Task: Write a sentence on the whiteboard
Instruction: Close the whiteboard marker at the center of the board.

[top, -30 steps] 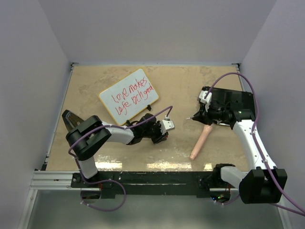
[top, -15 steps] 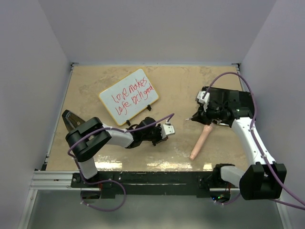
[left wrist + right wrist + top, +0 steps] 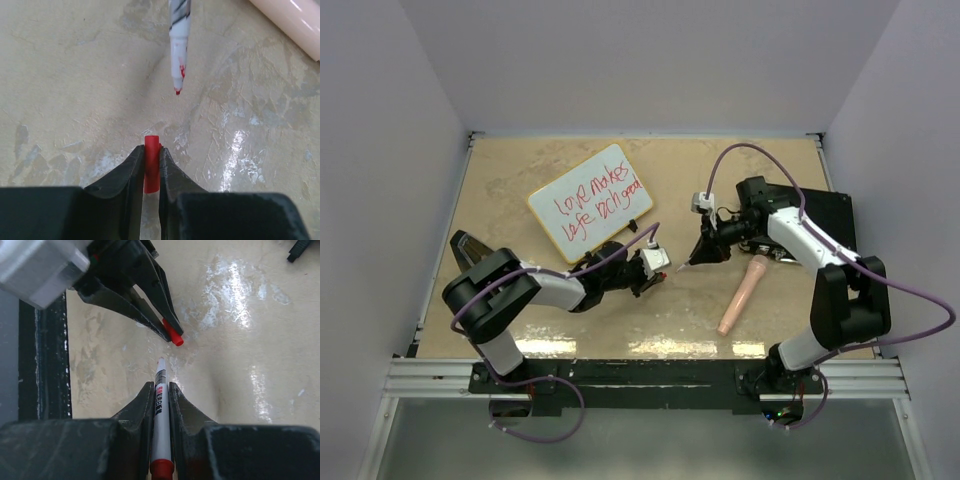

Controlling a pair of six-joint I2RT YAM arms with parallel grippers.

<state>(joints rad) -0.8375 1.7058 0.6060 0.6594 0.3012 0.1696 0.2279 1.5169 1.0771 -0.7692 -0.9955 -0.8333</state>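
Observation:
The whiteboard (image 3: 590, 204) lies tilted at the table's back left, with the sentence (image 3: 598, 202) on it in two lines of red handwriting. My left gripper (image 3: 663, 268) is shut on a small red marker cap (image 3: 151, 165), its open end pointing away. My right gripper (image 3: 696, 252) is shut on a white marker (image 3: 161, 410) with a red end. The marker's bare red tip (image 3: 177, 91) points at the cap (image 3: 173, 337) with a short gap between them. Both grippers meet low over the table's middle.
A pale pink cylinder (image 3: 742, 293) lies on the table right of the grippers, its end showing in the left wrist view (image 3: 290, 20). A black rectangular case (image 3: 820, 215) sits at the right edge. A black object (image 3: 468, 250) lies at the left.
My right arm has swung left from over the black case to the table's middle, bringing the marker tip up to the cap. My left gripper has risen slightly.

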